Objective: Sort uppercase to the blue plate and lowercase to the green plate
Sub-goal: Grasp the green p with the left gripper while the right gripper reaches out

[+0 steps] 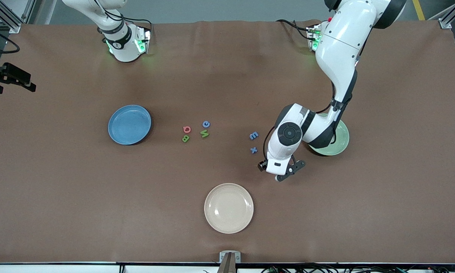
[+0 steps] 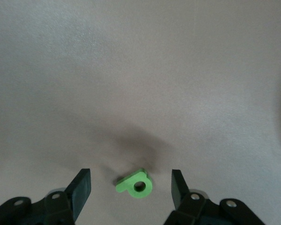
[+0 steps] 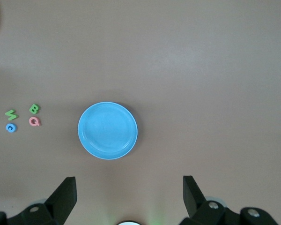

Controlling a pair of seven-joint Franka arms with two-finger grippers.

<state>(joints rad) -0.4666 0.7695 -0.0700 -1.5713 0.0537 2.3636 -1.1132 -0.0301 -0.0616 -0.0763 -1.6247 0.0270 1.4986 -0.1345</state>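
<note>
Your left gripper (image 2: 130,187) hangs low, fingers apart around a green letter (image 2: 135,184) on the desk (image 2: 140,70). Your right gripper (image 3: 129,199) waits over the blue plate (image 3: 107,130), fingers apart.

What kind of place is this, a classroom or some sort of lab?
Probably a robotics lab: two white arms bolted to a brown-covered table, toy letters and plates laid out for sorting, and the left pincer open around a small green letter.

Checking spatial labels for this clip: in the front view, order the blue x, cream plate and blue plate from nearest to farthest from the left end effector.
From the left end effector:
1. Blue x, beside it, toward the table's middle.
2. Cream plate, nearer the front camera.
3. Blue plate, toward the right arm's end.
</note>
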